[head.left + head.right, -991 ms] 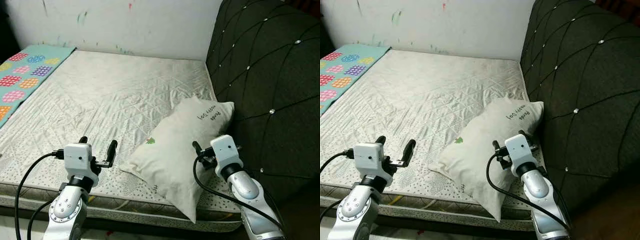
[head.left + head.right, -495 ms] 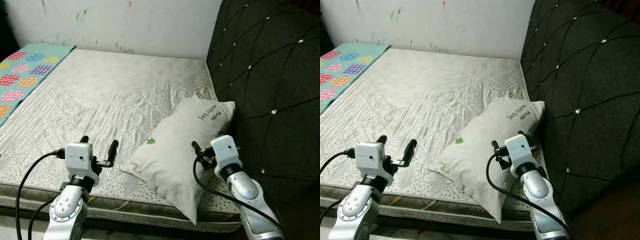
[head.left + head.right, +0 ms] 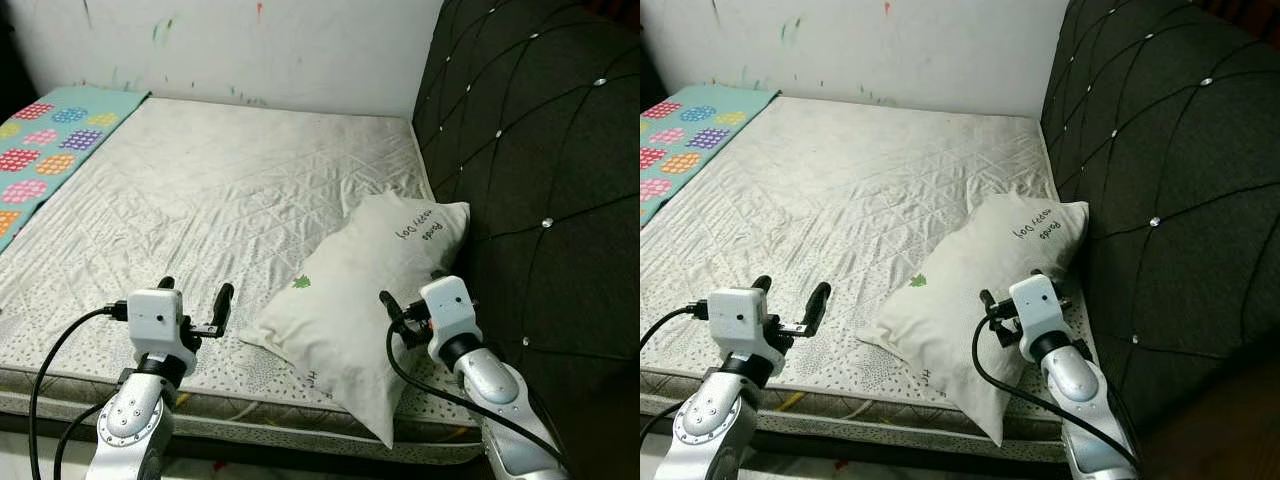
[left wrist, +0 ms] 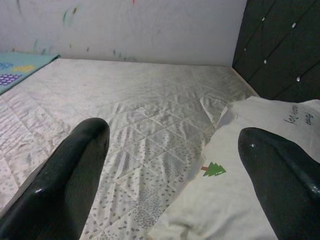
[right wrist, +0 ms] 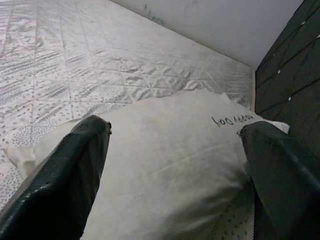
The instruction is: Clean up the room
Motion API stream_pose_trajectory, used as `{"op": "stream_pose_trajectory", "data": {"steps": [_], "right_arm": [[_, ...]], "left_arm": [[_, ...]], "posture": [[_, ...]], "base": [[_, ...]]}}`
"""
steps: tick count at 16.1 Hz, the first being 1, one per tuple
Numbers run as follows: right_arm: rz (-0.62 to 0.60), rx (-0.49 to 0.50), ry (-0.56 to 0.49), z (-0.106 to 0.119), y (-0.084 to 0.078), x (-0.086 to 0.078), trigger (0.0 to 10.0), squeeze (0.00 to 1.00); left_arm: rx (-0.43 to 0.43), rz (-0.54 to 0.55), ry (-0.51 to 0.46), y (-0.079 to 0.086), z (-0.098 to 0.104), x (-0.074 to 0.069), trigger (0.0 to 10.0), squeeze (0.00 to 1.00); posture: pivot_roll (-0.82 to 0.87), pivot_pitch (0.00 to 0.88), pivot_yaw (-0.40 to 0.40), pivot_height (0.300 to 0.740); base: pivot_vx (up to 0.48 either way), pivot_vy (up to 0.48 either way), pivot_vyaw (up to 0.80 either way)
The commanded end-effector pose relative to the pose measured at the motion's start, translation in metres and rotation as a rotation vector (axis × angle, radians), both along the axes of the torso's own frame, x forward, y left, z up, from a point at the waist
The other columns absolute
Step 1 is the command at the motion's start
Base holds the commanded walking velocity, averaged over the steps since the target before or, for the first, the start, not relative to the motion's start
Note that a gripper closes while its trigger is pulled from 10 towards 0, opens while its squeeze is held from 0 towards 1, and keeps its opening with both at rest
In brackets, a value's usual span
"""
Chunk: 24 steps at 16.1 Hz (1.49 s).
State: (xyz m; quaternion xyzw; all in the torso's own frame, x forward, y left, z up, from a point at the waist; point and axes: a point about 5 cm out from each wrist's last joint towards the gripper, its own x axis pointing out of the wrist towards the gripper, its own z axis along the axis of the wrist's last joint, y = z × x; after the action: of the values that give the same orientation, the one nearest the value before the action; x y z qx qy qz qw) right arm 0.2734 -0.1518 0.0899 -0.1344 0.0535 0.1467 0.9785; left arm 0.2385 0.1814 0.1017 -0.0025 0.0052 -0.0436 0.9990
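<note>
While the bed (image 3: 200, 190) is stripped down to its quilted mattress cover, it's got this pale grey-white fabric stitched in diamonds, speckled with little dots near the front edge and pretty wrinkled all over. Lying on it over by the right side is a soft off-white pillow (image 3: 360, 290), kind of a plump rectangle set at an angle, its upper corner touching the dark headboard (image 3: 540, 150) and its lower corner hanging past the mattress's front edge. It has a tiny green tree print (image 3: 300, 282) on it and some dark handwritten lettering (image 3: 420, 228) near the upper end. That headboard is dark, padded and tufted in big diamonds with shiny studs at the crossings. At the far left corner of the bed there's a teal blanket (image 3: 50, 150) with colourful dotted patches. Behind it all is a whitish wall (image 3: 250, 45) with a few paint smudges. The left pincer (image 3: 195, 305) hovers just over the front edge of the mattress, left of the pillow, with its black fingers spread apart and nothing between them. The right pincer (image 5: 175, 165) sits low over the pillow's lower right part, fingers wide apart on either side of the fabric, not squeezing it.
</note>
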Motion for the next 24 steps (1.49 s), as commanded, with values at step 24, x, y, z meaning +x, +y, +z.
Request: {"op": "stream_pose_trajectory", "data": {"steps": [24], "right_arm": [[0.046,0.016,-0.004,0.0067,0.0019,0.0022,10.0,0.0]], "left_arm": [[-0.034,-0.007,-0.013,-0.0019,0.0045,0.0016,10.0,0.0]], "posture": [[-0.1,0.072,-0.045,0.655]], "base": [[0.074,0.0,0.0]]}}
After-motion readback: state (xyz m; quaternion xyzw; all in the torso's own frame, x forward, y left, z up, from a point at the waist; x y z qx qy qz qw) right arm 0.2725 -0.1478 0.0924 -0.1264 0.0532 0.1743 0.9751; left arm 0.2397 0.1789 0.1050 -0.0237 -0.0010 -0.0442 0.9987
